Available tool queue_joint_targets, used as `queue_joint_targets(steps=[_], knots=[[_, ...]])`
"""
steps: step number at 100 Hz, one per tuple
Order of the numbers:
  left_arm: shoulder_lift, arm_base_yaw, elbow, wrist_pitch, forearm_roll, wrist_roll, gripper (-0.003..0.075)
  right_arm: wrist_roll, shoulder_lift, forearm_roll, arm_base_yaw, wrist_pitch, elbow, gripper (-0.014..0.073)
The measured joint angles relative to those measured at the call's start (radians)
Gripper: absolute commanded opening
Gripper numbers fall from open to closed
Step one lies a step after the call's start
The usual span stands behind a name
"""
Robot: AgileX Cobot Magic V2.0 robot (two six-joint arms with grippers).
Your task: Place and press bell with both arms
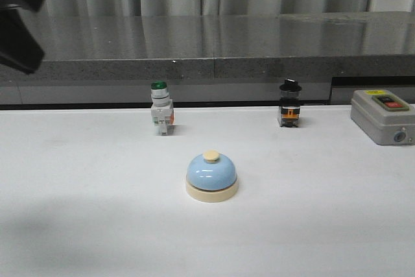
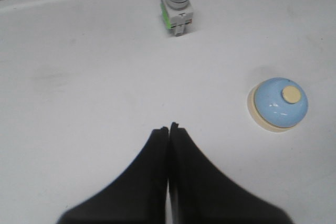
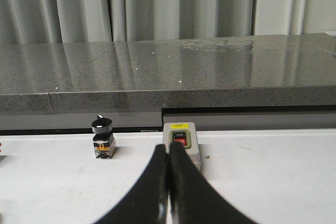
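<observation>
The light-blue dome bell (image 1: 211, 176) with cream base and cream button stands upright on the white table near the middle. It also shows in the left wrist view (image 2: 279, 104). My left gripper (image 2: 169, 128) is shut and empty, held above the table apart from the bell. Part of the left arm (image 1: 18, 21) shows at the top left of the front view. My right gripper (image 3: 168, 148) is shut and empty, pointing toward the grey switch box; the bell is out of its view.
A green-capped white switch (image 1: 161, 108) stands behind the bell to the left. A black-capped switch (image 1: 289, 104) stands behind to the right. A grey switch box (image 1: 382, 116) sits at the far right. A dark stone ledge (image 1: 214, 47) runs along the back.
</observation>
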Motion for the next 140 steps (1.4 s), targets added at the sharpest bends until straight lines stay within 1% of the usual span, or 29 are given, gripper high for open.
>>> queue_joint_targets(steps=[12, 26, 57, 72, 81, 93, 118, 127, 140], knots=[[-0.126, 0.067, 0.086, -0.004, -0.011, 0.000, -0.0020, 0.000, 0.000, 0.000, 0.000, 0.000, 0.000, -0.0060], [-0.267, 0.117, 0.174, -0.010, -0.015, 0.000, -0.0020, 0.000, 0.000, 0.000, 0.000, 0.000, 0.000, -0.0060], [-0.556, 0.162, 0.341, -0.019, -0.005, 0.000, -0.0020, 0.000, 0.000, 0.000, 0.000, 0.000, 0.000, -0.0060], [-0.652, 0.170, 0.426, -0.042, 0.022, 0.000, -0.0020, 0.000, 0.000, 0.000, 0.000, 0.000, 0.000, -0.0060], [-0.697, 0.171, 0.477, -0.083, 0.031, 0.000, -0.0020, 0.000, 0.000, 0.000, 0.000, 0.000, 0.000, -0.0060], [-0.745, 0.171, 0.564, -0.169, 0.031, 0.000, -0.0020, 0.000, 0.000, 0.000, 0.000, 0.000, 0.000, -0.0060], [-0.822, 0.180, 0.725, -0.419, 0.031, 0.000, -0.0020, 0.000, 0.000, 0.000, 0.000, 0.000, 0.000, -0.0060], [-0.866, 0.204, 0.769, -0.439, 0.034, 0.000, -0.0020, 0.000, 0.000, 0.000, 0.000, 0.000, 0.000, -0.0060], [-0.959, 0.254, 0.774, -0.440, 0.047, 0.000, -0.0020, 0.000, 0.000, 0.000, 0.000, 0.000, 0.000, -0.0060]])
